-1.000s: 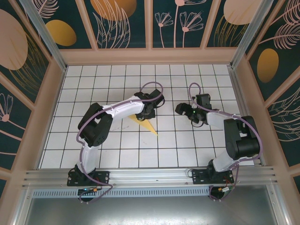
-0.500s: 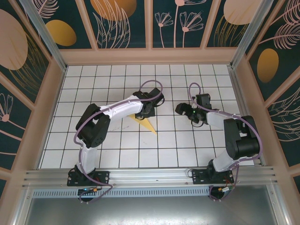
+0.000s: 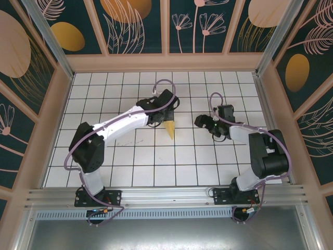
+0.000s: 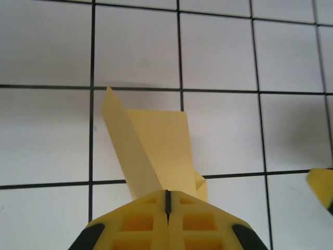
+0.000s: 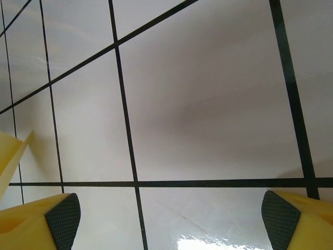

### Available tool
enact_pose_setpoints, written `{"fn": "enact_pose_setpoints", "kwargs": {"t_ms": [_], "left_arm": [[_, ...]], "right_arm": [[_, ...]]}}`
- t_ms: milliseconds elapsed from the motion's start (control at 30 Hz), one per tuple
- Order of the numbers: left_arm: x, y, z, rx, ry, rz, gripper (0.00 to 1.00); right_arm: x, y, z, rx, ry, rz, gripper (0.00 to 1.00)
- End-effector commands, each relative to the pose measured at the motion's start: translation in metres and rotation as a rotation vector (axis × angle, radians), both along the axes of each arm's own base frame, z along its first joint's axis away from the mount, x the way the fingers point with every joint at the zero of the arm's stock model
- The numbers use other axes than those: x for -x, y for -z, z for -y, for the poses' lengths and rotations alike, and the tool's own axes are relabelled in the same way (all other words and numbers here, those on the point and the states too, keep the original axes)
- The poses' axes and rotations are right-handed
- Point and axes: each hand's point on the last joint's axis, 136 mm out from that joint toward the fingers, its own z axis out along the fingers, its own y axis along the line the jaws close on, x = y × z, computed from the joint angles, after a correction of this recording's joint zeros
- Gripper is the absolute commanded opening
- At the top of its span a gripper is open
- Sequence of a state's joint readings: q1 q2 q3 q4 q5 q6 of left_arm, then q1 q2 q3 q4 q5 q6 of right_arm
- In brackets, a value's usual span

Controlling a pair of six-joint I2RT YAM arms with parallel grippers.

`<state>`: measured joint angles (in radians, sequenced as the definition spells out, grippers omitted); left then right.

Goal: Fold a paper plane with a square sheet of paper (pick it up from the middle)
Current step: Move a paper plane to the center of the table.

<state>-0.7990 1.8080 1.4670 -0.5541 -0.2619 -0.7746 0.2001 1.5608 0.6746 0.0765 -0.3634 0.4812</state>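
While its right tool [image 5: 171, 219] gapes, the outstretched left tool [image 4: 167, 200] pinches the paper plane [image 4: 158, 143].

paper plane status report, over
Left gripper shut on paper plane. Right gripper open, empty, standing apart. Nothing seen between them.

Paper plane [image 3: 169, 130]: a slim dart of plain pale-yellow paper, held above the middle of the tiled surface [image 3: 130, 156] and tapering to a point that is aiming toward the near edge. In the left wrist view [image 4: 158, 146], one folded flap is rising at an angle beside a flatter panel, while the closed left pincer [image 4: 167, 200] is clamping one end.
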Motion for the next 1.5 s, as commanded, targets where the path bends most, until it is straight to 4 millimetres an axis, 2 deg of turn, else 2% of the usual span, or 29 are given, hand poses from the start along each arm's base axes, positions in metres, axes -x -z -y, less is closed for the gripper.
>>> {"fn": "enact_pose_setpoints", "kwargs": {"t_ms": [0,100,300,467,500,633,833,1167,1333,1400,1467], "left_arm": [[-0.001,-0.015,0.005,0.075,0.019,0.085,0.00],[0.004,-0.011,0.000,0.155,0.001,0.111,0.00],[0.013,0.016,-0.004,0.262,-0.034,0.075,0.00],[0.018,0.023,-0.018,0.312,-0.095,0.090,0.00],[0.021,0.030,-0.025,0.307,-0.111,0.084,0.00],[0.026,0.037,-0.035,0.321,-0.134,0.083,0.00],[0.030,0.040,-0.043,0.310,-0.135,0.089,0.00],[0.034,0.041,-0.046,0.312,-0.125,0.089,0.00],[0.035,0.043,-0.047,0.307,-0.121,0.082,0.00],[0.036,0.042,-0.047,0.304,-0.115,0.078,0.00],[0.036,0.039,-0.048,0.303,-0.106,0.077,0.08]], "right_arm": [[0.000,-0.014,-0.020,-0.038,-0.076,0.071,0.92],[0.001,-0.017,-0.032,-0.029,-0.114,0.077,0.92],[0.007,-0.025,-0.054,-0.053,-0.123,0.058,0.88],[0.020,-0.035,-0.090,-0.134,-0.138,0.039,0.77],[0.023,-0.038,-0.099,-0.152,-0.140,0.038,0.75],[0.030,-0.045,-0.134,-0.229,-0.184,0.036,0.70],[0.024,-0.040,-0.167,-0.309,-0.242,-0.008,0.58],[0.009,-0.019,-0.194,-0.351,-0.272,-0.071,0.44],[0.002,-0.016,-0.198,-0.351,-0.271,-0.071,0.28],[-0.002,-0.017,-0.195,-0.324,-0.260,-0.056,0.18],[-0.006,-0.019,-0.189,-0.280,-0.241,-0.034,0.12]]}}
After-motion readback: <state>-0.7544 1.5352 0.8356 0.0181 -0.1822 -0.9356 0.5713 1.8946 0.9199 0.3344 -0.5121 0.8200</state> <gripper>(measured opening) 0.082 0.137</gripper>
